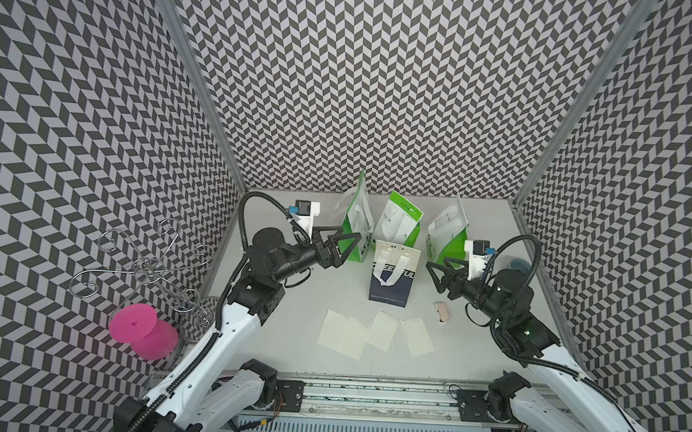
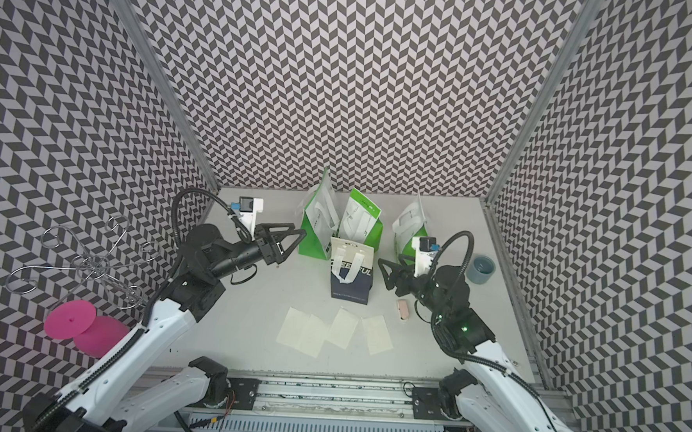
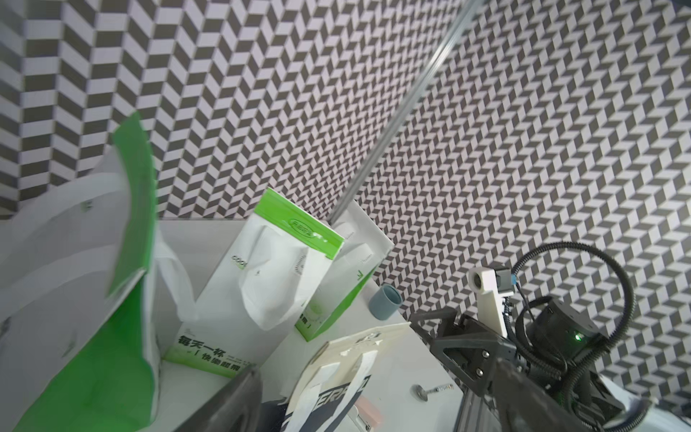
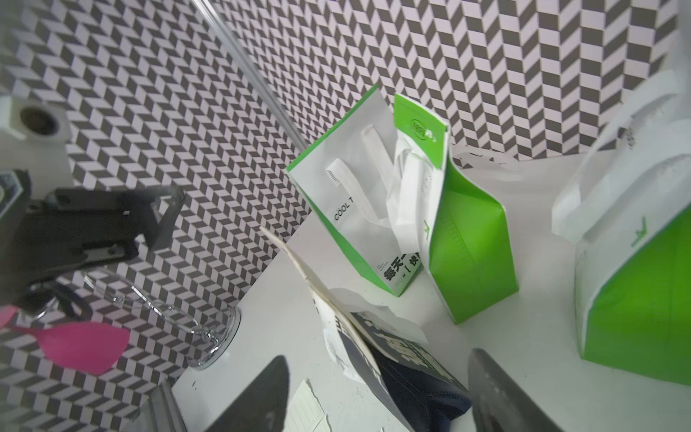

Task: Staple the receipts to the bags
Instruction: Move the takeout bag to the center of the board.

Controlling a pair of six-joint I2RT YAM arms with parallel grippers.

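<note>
Three green-and-white bags (image 1: pixel 401 224) stand open along the far side, their white handles on the outside. The navy bag (image 1: pixel 392 280) stands nearer, at centre. Four receipts (image 1: pixel 383 330) lie loose in a near row, with the stapler (image 1: pixel 442 311) just to their right. The left gripper (image 1: pixel 349 247) and the right gripper (image 1: pixel 434 276) are spread and empty, flanking the navy bag. A grey-blue cup (image 2: pixel 480 269) sits far right.

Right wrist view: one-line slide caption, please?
Open right gripper faces a navy-and-white paper bag, three green-and-white paper bags standing beyond.

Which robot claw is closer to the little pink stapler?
The right gripper. It hangs just beyond the stapler; the left gripper is across the table, by a green bag.
</note>
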